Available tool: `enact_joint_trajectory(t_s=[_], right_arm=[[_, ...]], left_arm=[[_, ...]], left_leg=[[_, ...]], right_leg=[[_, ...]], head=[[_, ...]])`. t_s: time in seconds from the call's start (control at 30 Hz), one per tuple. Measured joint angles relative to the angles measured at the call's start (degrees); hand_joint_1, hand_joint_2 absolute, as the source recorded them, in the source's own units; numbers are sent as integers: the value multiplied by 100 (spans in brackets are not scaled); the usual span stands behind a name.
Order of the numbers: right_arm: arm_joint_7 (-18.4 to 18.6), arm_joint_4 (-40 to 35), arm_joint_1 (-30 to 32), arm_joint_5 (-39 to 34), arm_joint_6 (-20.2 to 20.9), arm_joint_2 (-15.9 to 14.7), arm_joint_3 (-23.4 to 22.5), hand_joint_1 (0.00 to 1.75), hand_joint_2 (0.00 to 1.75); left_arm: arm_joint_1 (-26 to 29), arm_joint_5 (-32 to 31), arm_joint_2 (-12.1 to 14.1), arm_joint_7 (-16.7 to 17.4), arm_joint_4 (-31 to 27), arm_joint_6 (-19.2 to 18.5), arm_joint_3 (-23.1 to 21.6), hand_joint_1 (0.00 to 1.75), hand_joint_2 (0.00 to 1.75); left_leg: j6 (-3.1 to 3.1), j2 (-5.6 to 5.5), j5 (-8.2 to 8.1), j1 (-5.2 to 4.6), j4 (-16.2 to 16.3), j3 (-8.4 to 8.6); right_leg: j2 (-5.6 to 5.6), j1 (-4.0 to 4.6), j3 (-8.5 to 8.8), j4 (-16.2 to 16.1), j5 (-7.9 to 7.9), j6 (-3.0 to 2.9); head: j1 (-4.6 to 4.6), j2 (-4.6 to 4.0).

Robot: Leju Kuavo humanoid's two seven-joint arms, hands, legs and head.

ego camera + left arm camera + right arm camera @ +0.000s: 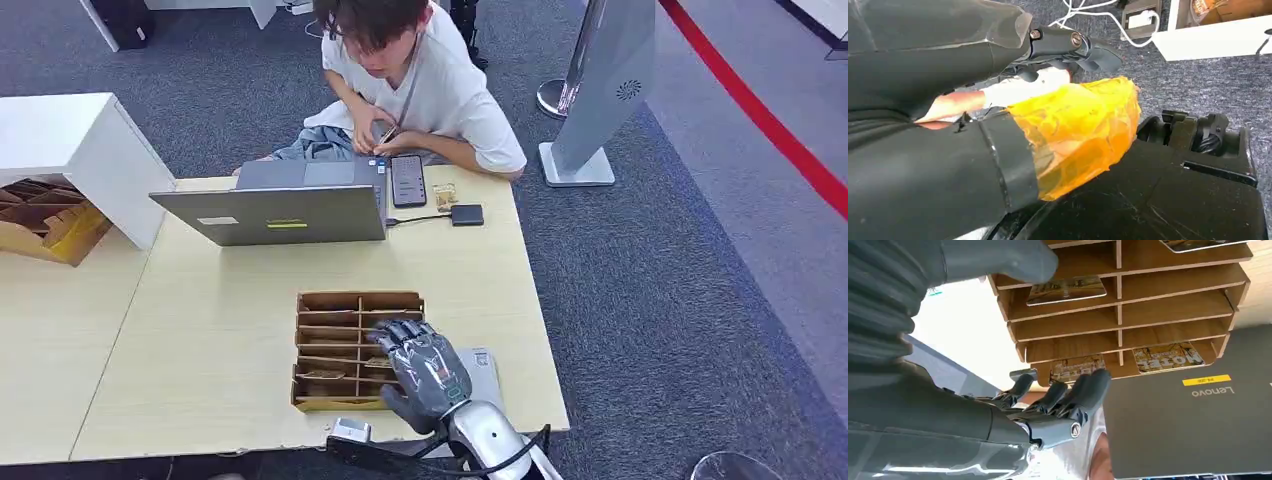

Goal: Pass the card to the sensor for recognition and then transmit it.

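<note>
Wooden slotted card rack (340,300) sits just under my right hand (422,372), fingers spread empty above a brown printed card (1066,290), apparently to pick it.

A pale wooden table (200,340) stands on grey carpet (640,280). At its far edge sits an open grey laptop (275,212), its lid back facing the near side. Just right of the laptop lie a dark phone (407,180), a small yellowish packet (445,195), and a small black box (466,214) cabled to the laptop. Near the front edge lies a flat wooden tray (335,345) of slots, some holding cards, with a grey pad (484,372) just beside it on the right.
</note>
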Motion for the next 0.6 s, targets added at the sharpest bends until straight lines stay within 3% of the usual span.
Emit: enact_joint_trajectory(t_s=[0.1,0.27,0.6], right_arm=[[0,2,0,4,7,0,0,59,175],[0,18,-7,9,17,2,0,84,175],[11,146,-48,20,20,31,0,80,175]], left_arm=[[0,-7,0,2,0,0,0,0,0],[-1,-33,0,2,0,-2,0,0,0],[-2,-48,0,2,-2,-15,0,0,0]], left_leg=[[0,0,0,0,0,0],[0,0,0,0,0,0],[0,0,0,0,0,0]], right_leg=[[0,0,0,0,0,0],[0,0,0,0,0,0],[0,0,0,0,0,0]], head=[[0,0],[0,0],[0,0]])
